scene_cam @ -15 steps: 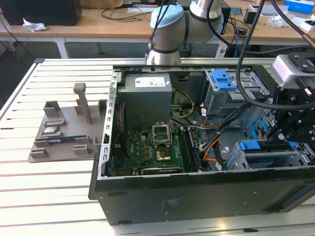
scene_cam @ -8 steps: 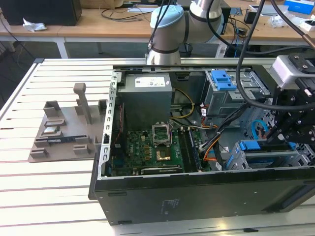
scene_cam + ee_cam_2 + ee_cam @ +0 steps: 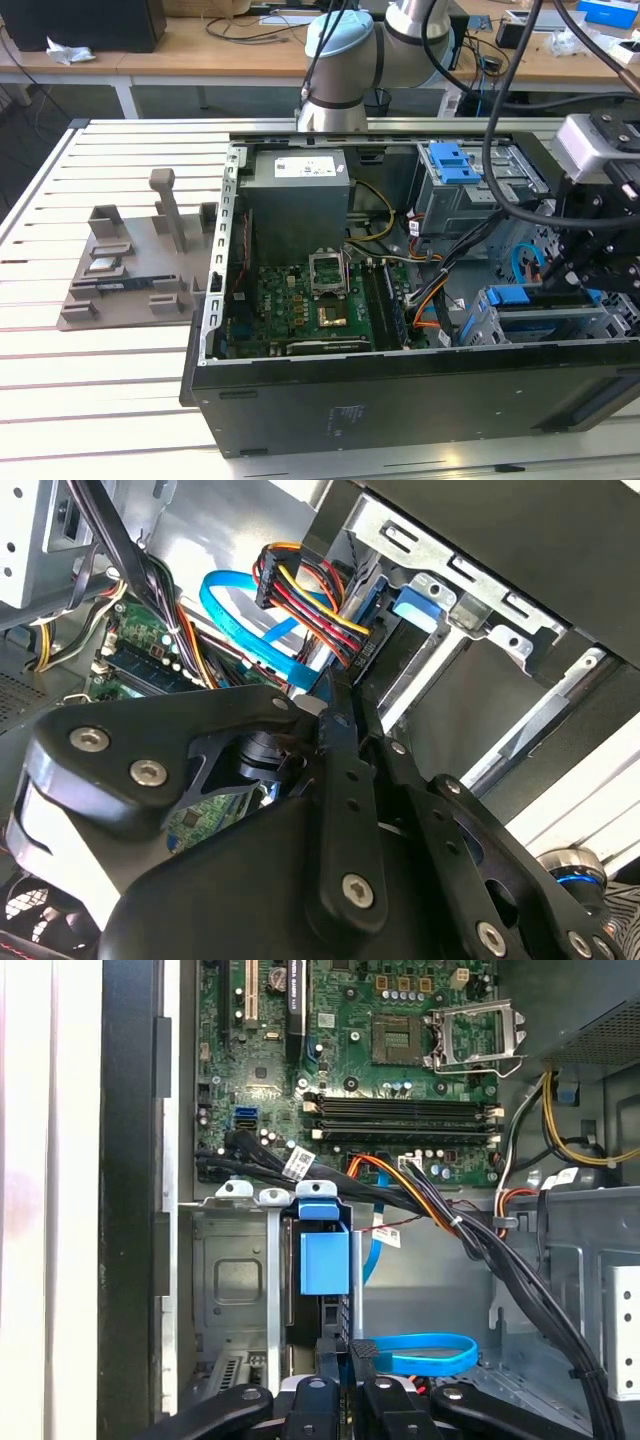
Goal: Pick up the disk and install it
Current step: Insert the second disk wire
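Note:
The disk [image 3: 540, 297] stands edge-on as a blue strip in the lower drive bay [image 3: 478, 322], at the exterior view's right inside the open computer case. In the first wrist view, its blue rail end [image 3: 325, 1260] sits between the bay's metal walls [image 3: 240, 1270]. The second wrist view shows that blue end [image 3: 415, 608] beside the bay's bracket. My gripper [image 3: 567, 286] hangs directly over the disk. Its fingers are drawn together, with the tips [image 3: 350, 1350] [image 3: 345, 702] at the disk's upper edge. I can see the disk's dark edge between them.
Power and data cables [image 3: 440, 1210] run close past the bay, and a blue cable loop [image 3: 430, 1355] lies beside the fingers. The upper drive cage with its blue latch [image 3: 452, 160], the motherboard [image 3: 310, 300] and the power supply [image 3: 300, 190] crowd the case. A grey fixture [image 3: 140, 265] sits on the table outside.

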